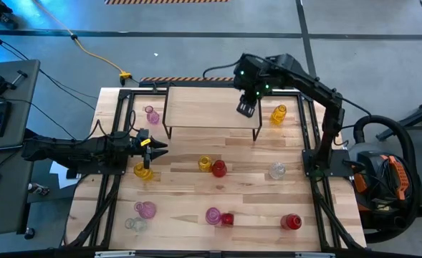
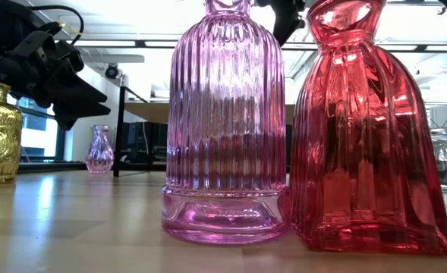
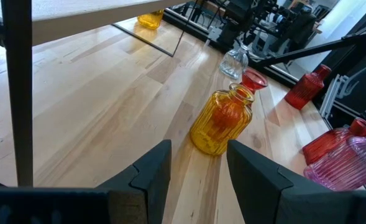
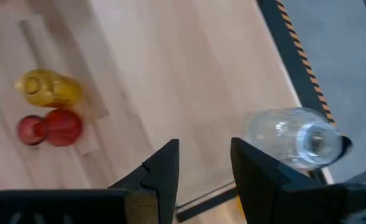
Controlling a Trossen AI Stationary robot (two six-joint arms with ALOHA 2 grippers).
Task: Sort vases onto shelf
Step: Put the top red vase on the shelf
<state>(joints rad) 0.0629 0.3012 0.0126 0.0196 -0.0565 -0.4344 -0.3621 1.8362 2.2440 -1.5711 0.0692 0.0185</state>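
Both grippers stand partly open and empty: left gripper (image 1: 157,145) hovers near a yellow vase (image 1: 143,170); right gripper (image 1: 246,108) hangs over the shelf (image 1: 203,107).

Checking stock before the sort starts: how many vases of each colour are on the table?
Counted in the high and right wrist views; one clear vase is on the shelf.
Pink vases: 3
Yellow-amber vases: 3
Red vases: 3
Clear vases: 3
Total: 12
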